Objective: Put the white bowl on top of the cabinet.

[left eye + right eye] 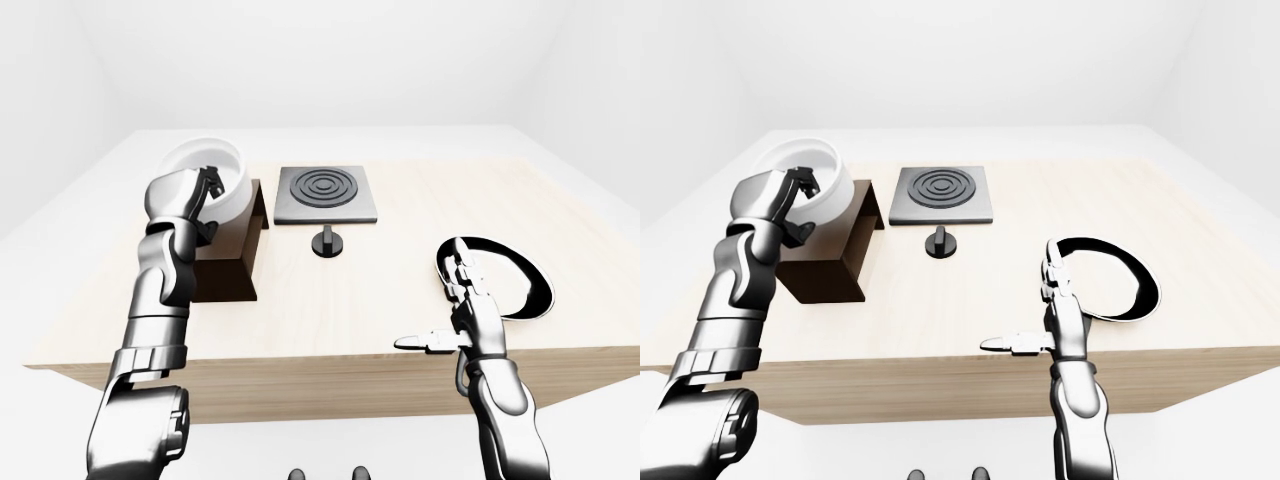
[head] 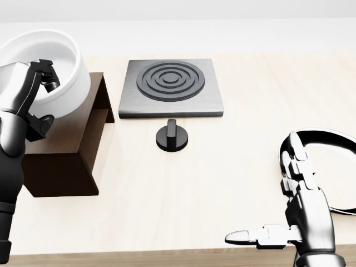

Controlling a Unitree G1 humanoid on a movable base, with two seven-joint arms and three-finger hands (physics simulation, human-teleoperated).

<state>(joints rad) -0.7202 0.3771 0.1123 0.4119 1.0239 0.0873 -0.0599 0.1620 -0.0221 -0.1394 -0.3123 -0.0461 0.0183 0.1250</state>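
The white bowl (image 2: 53, 67) is at about ten o'clock in the head view, over the top of the dark brown cabinet (image 2: 67, 161). It looks to be resting on or just above that top, though the contact itself is hidden by the bowl's own wall. The left hand (image 2: 30, 97) is clamped on the bowl's near rim, with dark fingers (image 2: 45, 72) hooked over the edge into the inside and the rest of the hand against the outer wall.

By that, the task is nearly done: the bowl is lifted and brought to the cabinet. What seems left is to settle it fully, let go of the rim and draw the hand clear without dragging the bowl off; it overhangs the cabinet toward nine o'clock, so it could tip.

The right hand (image 2: 295, 217), at five o'clock, holds nothing, its fingers spread apart over the light wooden table (image 2: 222, 167), just beside a black-rimmed plate (image 1: 525, 275). At twelve o'clock lies a grey hob plate with rings (image 2: 169, 83), with a black knob (image 2: 173, 136) just below it.
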